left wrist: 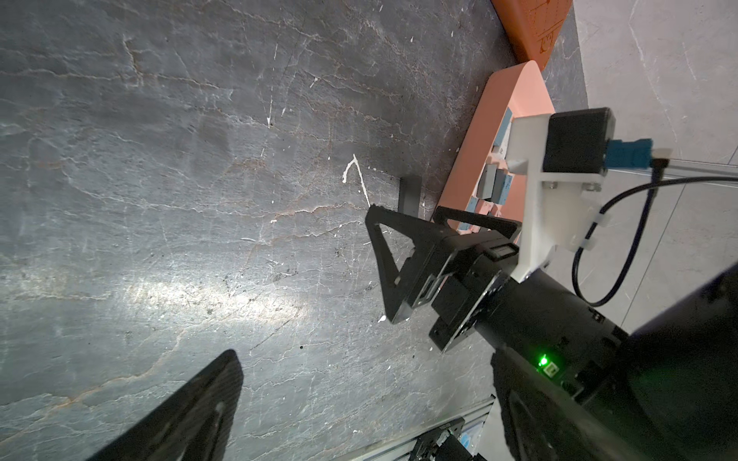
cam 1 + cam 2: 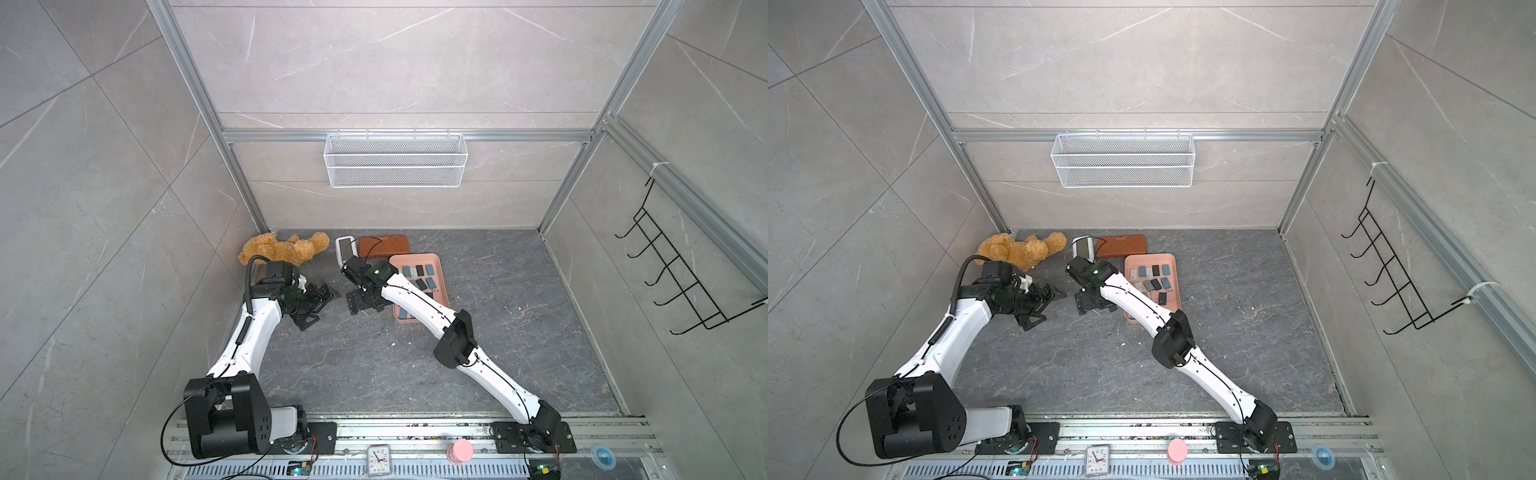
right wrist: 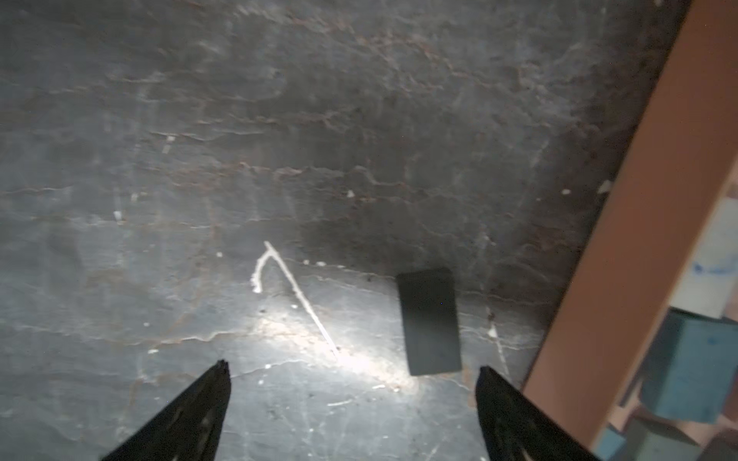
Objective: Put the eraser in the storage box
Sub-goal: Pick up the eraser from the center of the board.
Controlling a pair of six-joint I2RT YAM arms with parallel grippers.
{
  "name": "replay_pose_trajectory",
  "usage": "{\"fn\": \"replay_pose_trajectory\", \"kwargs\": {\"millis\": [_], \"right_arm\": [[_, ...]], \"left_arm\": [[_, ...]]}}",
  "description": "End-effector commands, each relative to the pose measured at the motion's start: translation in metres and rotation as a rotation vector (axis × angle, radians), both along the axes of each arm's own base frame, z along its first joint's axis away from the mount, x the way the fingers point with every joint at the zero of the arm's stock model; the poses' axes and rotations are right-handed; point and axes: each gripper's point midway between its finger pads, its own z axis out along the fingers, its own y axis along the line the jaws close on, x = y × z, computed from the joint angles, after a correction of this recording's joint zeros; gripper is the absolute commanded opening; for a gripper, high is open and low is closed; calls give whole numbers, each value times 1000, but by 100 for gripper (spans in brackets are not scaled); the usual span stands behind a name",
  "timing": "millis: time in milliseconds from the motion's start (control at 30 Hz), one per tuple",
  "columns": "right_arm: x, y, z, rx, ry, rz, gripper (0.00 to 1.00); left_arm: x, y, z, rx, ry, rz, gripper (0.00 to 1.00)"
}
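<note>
Well, my right fingers [image 2: 365, 302] stand wide apart and grip nothing, pointed down at the dark grey, stone-veined table [image 2: 498, 316]. In the right wrist view the small, flat, black rectangular eraser [image 3: 429, 321] lies on that table just ahead of the fingertips. It is closer to the one on the box's side and touches neither. It sits outside the shallow salmon-pink plastic storage box [image 3: 623, 239], just beside its long wall, with a strip of bare table between them. The left wrist view agrees: the eraser [image 1: 409, 194] lies flat by the box's outer wall, with my right fingertips close around it. Whether they touch it there I cannot tell. In both top views I cannot make the eraser out. Inside the box lie several small blue, grey and black rectangular blocks [image 2: 420, 272]. A thin, white, hooked scratch [image 3: 295, 303] marks the table next to the eraser. My left fingers [image 2: 322, 308] are also spread wide and empty, held above the table to the left of the box. Just behind the box's far end lies a flat brown rectangular case [image 2: 384, 245].
</note>
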Motion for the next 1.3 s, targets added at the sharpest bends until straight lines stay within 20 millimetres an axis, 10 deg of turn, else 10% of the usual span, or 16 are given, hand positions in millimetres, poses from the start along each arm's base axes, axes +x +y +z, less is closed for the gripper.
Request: {"fn": "replay_pose_trajectory", "kwargs": {"millis": [0,367,833,1267], "right_arm": [[-5,-15,-12,-69,39,18,95],[-3,-18,-32,-71,68,21,81],[-1,-25,-46,-100,77,-7,34],[7,-25,-13,-69,22,-49,10]], "left_arm": [[4,1,7,6,-19,-23,99],[4,1,2,1,-3,-24,99],[3,0,-1,-3,4,-24,99],[4,-3,2,-24,-2,-26,99]]}}
